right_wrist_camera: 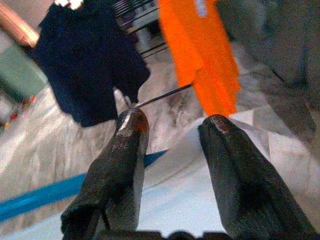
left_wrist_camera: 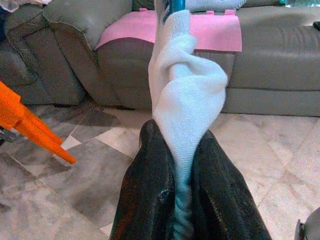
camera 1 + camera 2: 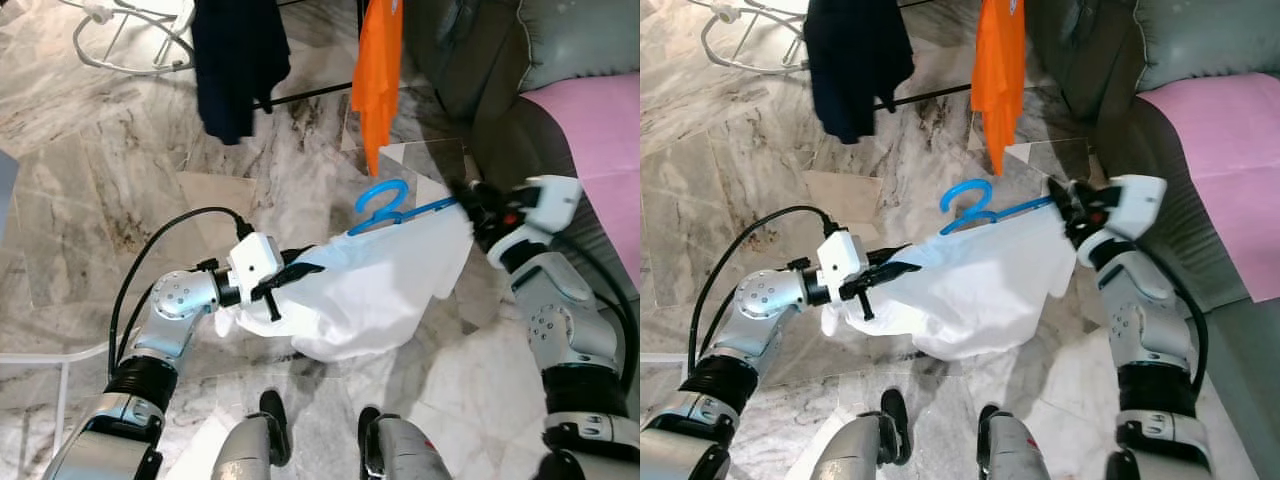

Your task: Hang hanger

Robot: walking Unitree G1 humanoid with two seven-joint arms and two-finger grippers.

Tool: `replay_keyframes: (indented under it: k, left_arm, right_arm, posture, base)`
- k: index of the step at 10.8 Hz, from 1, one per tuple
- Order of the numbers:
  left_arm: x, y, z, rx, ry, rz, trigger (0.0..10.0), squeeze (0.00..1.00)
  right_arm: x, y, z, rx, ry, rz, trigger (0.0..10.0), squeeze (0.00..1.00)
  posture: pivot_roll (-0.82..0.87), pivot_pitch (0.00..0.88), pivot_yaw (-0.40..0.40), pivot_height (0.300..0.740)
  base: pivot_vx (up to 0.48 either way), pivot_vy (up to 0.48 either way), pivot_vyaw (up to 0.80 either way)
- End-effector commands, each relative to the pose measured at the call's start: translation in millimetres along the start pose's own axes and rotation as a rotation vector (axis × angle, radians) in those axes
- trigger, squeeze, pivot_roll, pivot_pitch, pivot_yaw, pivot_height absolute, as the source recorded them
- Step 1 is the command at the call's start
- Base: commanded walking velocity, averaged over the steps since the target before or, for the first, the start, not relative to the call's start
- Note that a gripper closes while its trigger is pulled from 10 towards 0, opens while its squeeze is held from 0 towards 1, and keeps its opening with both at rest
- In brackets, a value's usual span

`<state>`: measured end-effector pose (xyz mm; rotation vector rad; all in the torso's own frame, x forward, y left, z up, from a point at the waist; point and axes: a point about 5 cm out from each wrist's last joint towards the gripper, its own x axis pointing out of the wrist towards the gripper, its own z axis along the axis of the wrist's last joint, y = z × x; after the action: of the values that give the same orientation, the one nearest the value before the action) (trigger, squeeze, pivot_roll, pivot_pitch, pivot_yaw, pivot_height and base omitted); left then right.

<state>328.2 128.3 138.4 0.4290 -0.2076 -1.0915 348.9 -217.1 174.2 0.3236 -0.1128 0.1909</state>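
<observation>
**Hanger held by the left arm alone, rail not yet reached**

A blue hanger (image 3: 392, 207) dressed with a white garment (image 3: 375, 283) is held low in front of the robot, above the marble floor (image 3: 90, 190). The left end effector (image 3: 283, 285) is closed on one end of the hanger through a fold of the white cloth, as is confirmed in the left wrist view. The right end effector (image 3: 470, 205) is placed at the other end; in the right wrist view its fingers (image 1: 122, 165) are parted, with the blue bar and cloth lying between them.

The hanger is held still while the right end effector moves at its other end. Ahead, a dark garment (image 3: 238, 55) and an orange garment (image 3: 379, 70) are hung already, near a grey sofa (image 3: 500, 60).

For the next move, the hanger must be raised, its hook turned upward and brought over the rail between those garments.
</observation>
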Motion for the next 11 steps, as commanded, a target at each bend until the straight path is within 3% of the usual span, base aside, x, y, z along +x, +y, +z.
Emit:
replay_keyframes:
  k: [1, 5, 7, 11]
  left_arm:
    - [-1.9, 8.6, 14, 0.044, -0.077, 0.035, 0.0, 0.0]
    - [0.3, 9.3, 15, 0.04, -0.078, 0.043, 0.0, 0.0]
    - [1.2, 9.1, 14, 0.037, -0.078, 0.048, 0.0, 0.0]
    - [12.0, -0.5, 14, 0.021, -0.093, 0.032, 0.0, 0.0]
  right_arm:
    - [-5.9, -7.9, -12, 0.049, 0.044, -0.065, 0.0, 0.0]
    - [-2.8, -0.5, -16, 0.145, 0.051, -0.087, 0.0, 0.0]
    - [-0.9, 9.7, -15, 0.191, 0.053, -0.029, 0.0, 0.0]
    - [-5.5, 66.4, -17, 0.228, 0.068, 0.289, 0.0, 0.0]
  posture:
    - [-0.17, 0.322, 0.043, 0.74]
    - [-0.17, 0.326, 0.046, 0.74]
    - [-0.18, 0.328, 0.045, 0.74]
    - [-0.18, 0.331, 0.05, 0.74]
  base:
    - [0.0, 0.0, 0.0]
    - [0.0, 0.0, 0.0]
    - [0.0, 0.0, 0.0]
    - [0.0, 0.0, 0.0]
